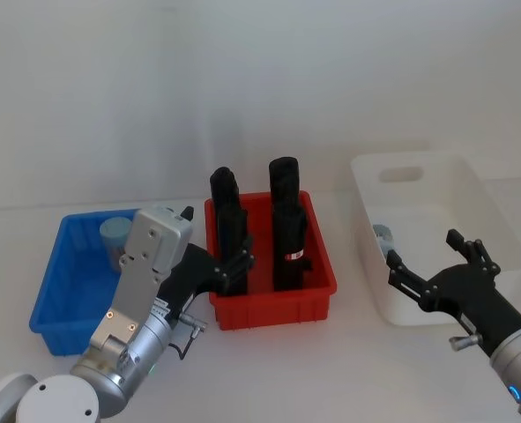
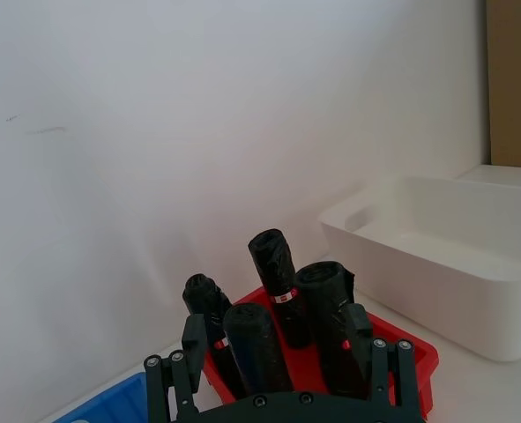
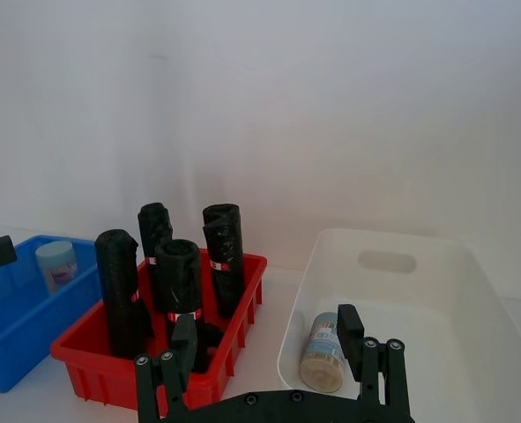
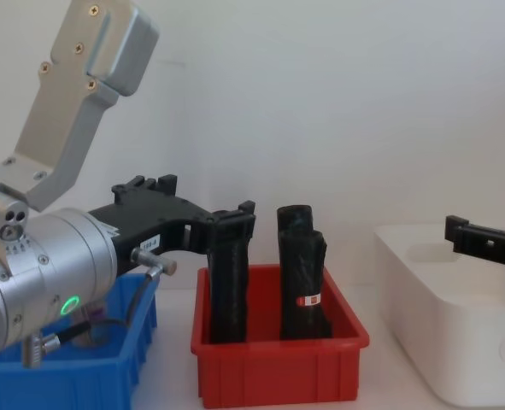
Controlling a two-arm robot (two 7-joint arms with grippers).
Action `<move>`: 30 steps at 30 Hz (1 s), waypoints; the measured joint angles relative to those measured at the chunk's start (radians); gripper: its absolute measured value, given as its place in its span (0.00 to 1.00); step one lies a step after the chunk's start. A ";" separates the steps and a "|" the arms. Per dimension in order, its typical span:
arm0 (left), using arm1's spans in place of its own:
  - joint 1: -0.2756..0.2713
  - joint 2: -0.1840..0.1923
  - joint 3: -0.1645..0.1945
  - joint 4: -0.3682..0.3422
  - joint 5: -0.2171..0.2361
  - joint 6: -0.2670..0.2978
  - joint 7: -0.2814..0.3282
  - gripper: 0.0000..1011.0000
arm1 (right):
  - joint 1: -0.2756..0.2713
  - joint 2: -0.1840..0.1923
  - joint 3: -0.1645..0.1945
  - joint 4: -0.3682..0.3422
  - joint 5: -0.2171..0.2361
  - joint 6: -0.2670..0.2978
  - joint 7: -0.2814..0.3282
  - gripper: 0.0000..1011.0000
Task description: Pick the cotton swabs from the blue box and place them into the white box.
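Left gripper [image 1: 212, 243] splayed beside red bin [image 1: 273, 310]

A red bin [image 1: 273, 310] on the white table [image 1: 269, 374] holds what look like four upright black rolls [image 1: 286, 211].

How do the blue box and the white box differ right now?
The blue box is shallow; the white box is taller, with a handle dent. The blue box sits left of the red bin, the white box right of it. Each holds one tub of cotton swabs. The left tool hovers by the red bin, the right tool by the white box.
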 joint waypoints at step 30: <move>0.000 0.000 -0.001 -0.001 0.000 0.000 0.000 0.99 | 0.189 -0.076 -0.017 0.258 -0.072 -0.036 0.190 0.99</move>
